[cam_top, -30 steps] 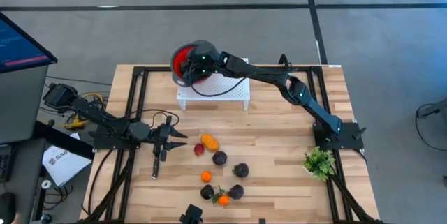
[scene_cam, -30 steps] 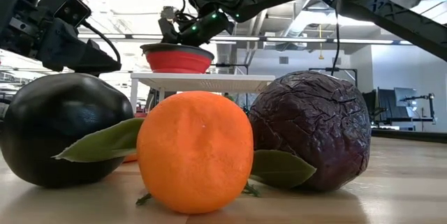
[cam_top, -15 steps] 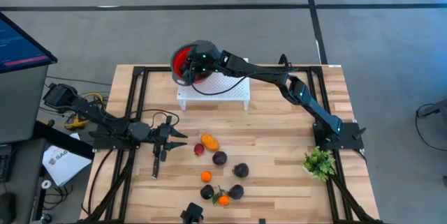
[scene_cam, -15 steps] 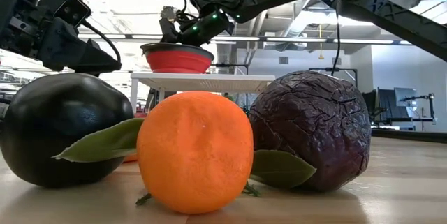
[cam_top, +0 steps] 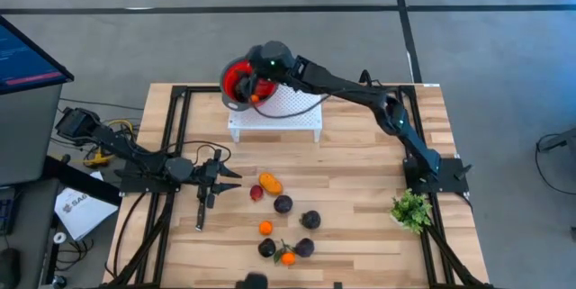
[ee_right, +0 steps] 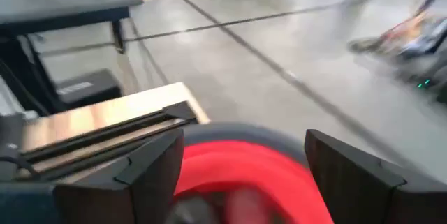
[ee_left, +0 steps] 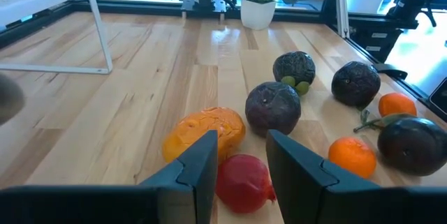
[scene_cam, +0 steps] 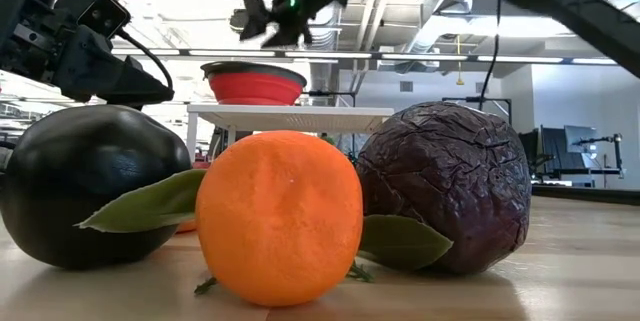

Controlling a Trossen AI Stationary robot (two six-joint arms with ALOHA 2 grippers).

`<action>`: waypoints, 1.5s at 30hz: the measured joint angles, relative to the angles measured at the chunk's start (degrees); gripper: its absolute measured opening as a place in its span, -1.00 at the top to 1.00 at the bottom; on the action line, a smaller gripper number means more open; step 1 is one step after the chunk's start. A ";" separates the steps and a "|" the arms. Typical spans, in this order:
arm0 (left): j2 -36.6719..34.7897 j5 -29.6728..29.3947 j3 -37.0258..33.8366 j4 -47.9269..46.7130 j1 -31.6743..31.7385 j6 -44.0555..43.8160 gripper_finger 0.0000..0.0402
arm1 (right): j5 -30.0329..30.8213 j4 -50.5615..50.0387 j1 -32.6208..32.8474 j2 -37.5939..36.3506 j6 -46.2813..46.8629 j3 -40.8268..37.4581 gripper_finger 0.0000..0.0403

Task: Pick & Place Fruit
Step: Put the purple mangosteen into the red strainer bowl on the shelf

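Your right gripper (cam_top: 258, 80), jaws apart and empty, hangs over the red bowl (cam_top: 236, 76), while the fruit cluster (cam_top: 283, 204) lies nearest the left gripper (cam_top: 232, 180) (part-open).

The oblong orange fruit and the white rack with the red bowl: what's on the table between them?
Nothing: in the high view only bare wooden table lies between the oblong orange fruit and the white rack.

The wooden table (cam_top: 360, 190) carries scattered fruit (cam_top: 283, 204), a white stand (cam_top: 288, 118) and a green sprig (cam_top: 411, 209).
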 joint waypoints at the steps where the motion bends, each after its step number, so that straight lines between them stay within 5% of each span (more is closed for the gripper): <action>1: 0.00 0.00 0.00 0.00 0.00 -0.10 0.41 | 1.97 -1.65 1.26 -1.30 -2.20 0.01 -0.44; 8: 0.02 0.02 0.00 0.00 0.00 -0.30 0.41 | 15.37 -15.57 12.72 -7.42 -16.33 0.03 -0.44; 12: 0.02 0.02 0.00 0.00 0.00 -0.31 0.41 | 17.42 -27.10 19.21 -8.51 -17.91 0.03 -0.44; 19: 0.02 0.02 0.00 -0.01 0.00 -0.31 0.41 | 16.91 -45.07 27.22 -8.12 -7.77 -0.45 -0.44; 29: 0.02 0.01 0.00 0.00 0.00 -0.31 0.41 | 16.55 -43.85 35.65 -11.44 6.94 -19.21 -0.44; 32: 0.02 -0.05 0.00 0.00 -0.02 -0.31 0.41 | 13.49 -44.08 38.06 -12.85 14.52 -26.01 -0.44; 37: 0.02 -1.90 0.00 0.05 -0.01 -0.31 0.41 | -0.02 -39.46 41.90 -17.35 26.86 -33.17 -0.44; 45: 0.02 -3.02 0.00 0.24 -0.02 -0.31 0.41 | -7.58 -30.94 45.14 -17.42 33.95 -40.11 -0.44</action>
